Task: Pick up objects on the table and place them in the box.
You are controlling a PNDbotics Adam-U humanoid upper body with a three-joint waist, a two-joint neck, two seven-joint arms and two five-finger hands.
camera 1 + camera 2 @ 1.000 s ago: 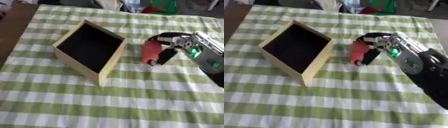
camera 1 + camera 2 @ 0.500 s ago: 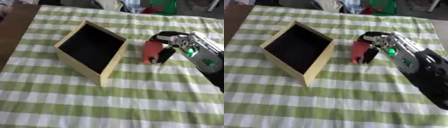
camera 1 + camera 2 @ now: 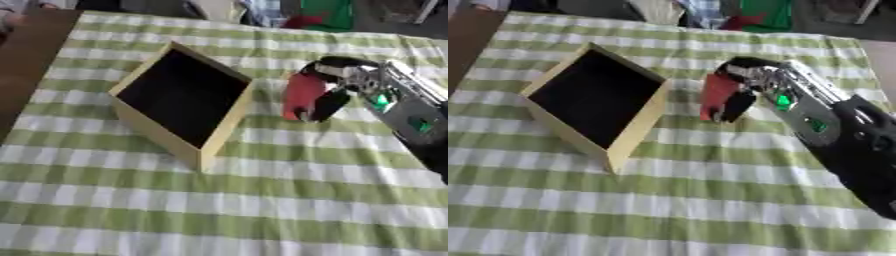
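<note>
A red object (image 3: 304,95) hangs in my right hand (image 3: 337,85), whose fingers and thumb are curled round it. The hand comes in from the right and sits just right of the box. The box (image 3: 219,137) is pale wood with a black inside, lying askew on the green and white checked cloth; nothing shows in it. My left hand is in no view.
The checked tablecloth (image 3: 262,200) covers the table. A brown bare strip (image 3: 26,60) runs along the left edge. Cluttered things, green and red among them (image 3: 315,12), lie beyond the far edge.
My right hand with the red object has risen slightly. The box has not moved on the cloth.
</note>
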